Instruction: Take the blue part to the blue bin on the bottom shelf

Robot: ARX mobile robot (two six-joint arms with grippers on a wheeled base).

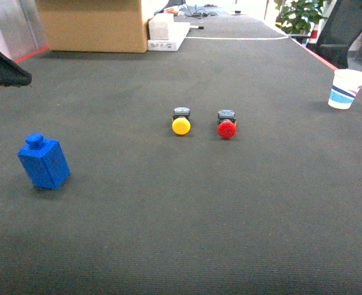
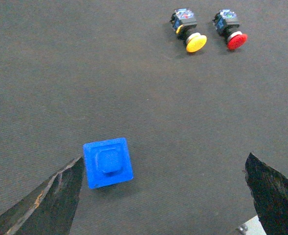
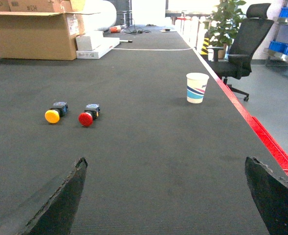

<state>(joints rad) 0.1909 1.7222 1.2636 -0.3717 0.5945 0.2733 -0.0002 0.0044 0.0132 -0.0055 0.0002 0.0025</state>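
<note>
On the dark desk (image 1: 230,215): blue part (image 1: 43,161), upright, far left; yellow button (image 1: 181,125) beside red button (image 1: 227,128), centre. Left hand (image 2: 163,196) released above blue part; right hand (image 3: 166,196) released, holding nothing.

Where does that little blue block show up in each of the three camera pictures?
Head view: the blue block stands at the left, on the dark mat.
Left wrist view: lower left of middle, seen from above, close beside the left finger.
Right wrist view: not in it.
Shared landmark: the yellow button beside the red button.
</note>
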